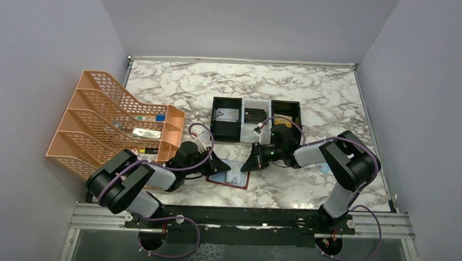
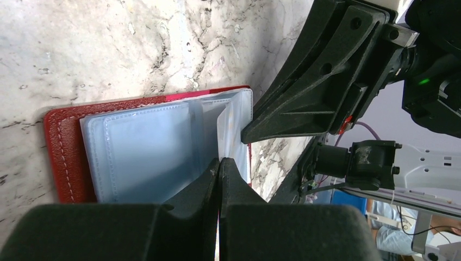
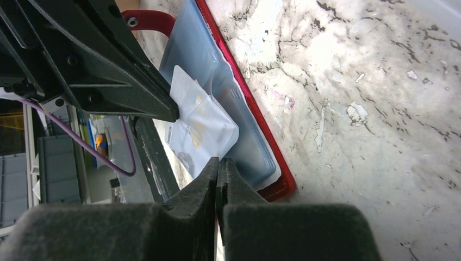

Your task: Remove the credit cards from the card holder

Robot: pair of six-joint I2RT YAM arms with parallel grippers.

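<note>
Credit cards: one white card with gold marks sits in a clear pocket lifted off the card holder. Judged light, stiff and slick, so likely to slide once free.
Holder location: open on the desk between the two tools, blue panels facing up, red border flat.
Holder handling: looks soft and floppy; the pockets bend, so one tool should pin the cover while the other draws the card.
Hold point: the exposed short edge of the card, not the film around it.
Left tool: fingers pressed fully together at the edge of the blue panels; cannot tell whether film is nipped between them.
Right tool: likewise fully closed, tip at the corner of the lifted pocket; no hold can be confirmed.
Tray: three compartments — silvery card in the left, black card in the middle, the right one partly hidden by the right arm.
Orange rack: a few small items — too small to name.
</note>
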